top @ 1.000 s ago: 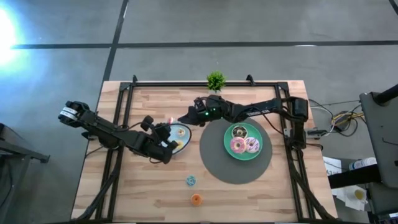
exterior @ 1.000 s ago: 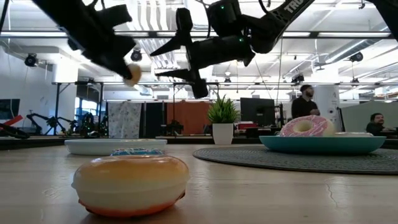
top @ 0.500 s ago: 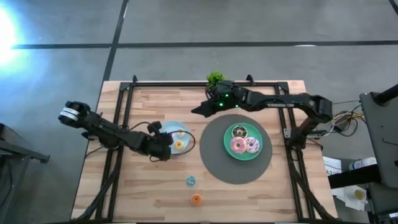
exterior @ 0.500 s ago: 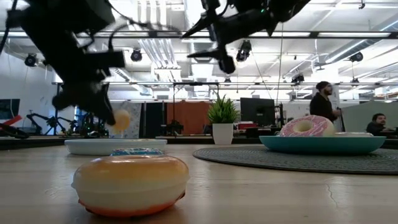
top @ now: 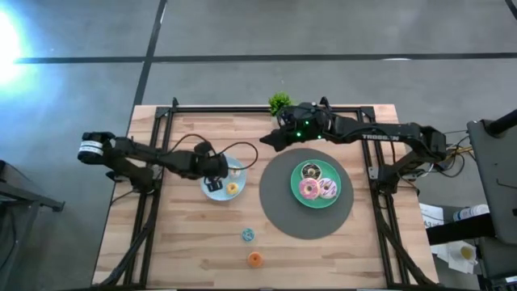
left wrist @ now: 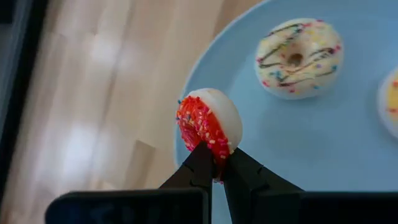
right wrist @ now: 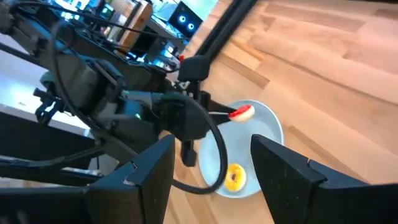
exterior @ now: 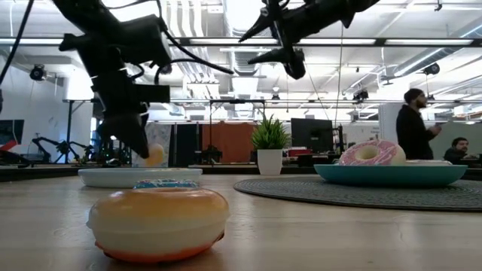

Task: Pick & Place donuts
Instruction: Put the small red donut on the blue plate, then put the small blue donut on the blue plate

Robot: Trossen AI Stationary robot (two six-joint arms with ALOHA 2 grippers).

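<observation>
My left gripper (top: 216, 171) is shut on a reddish sprinkled mini donut (left wrist: 208, 121) low over the light-blue plate (top: 226, 194); it also shows in the low view (exterior: 143, 147). On that plate lie a pale sprinkled mini (left wrist: 297, 57) and a yellow mini (top: 233, 189). My right gripper (top: 266, 141) is open and empty, high above the table near the plant. The dark chocolate (top: 311, 171), pink (top: 308, 190) and pale sprinkled (top: 326, 188) donuts lie on the teal plate (top: 317, 202). A blue mini (top: 248, 234) and an orange mini (top: 255, 259) lie on the wood. My left gripper pinches the reddish mini's rim (left wrist: 214, 149) between its two fingertips, only at the ring's edge. The fingers slant down from the table's left. The donut stands on edge beyond the fingertips, just over the light-blue plate; whether it touches the plate I cannot tell.
The teal plate sits on a round grey mat (top: 283, 214) at centre right. A small green plant (top: 280, 103) stands at the far edge. Black frame rails (top: 153, 202) run along the table's left, right and far sides. People stand in the room behind (exterior: 413, 124).
My left gripper has gone down toward the light-blue plate and a little toward the table's far edge, still shut on the reddish mini. My right gripper has drawn back up and toward the table's far right, staying open.
</observation>
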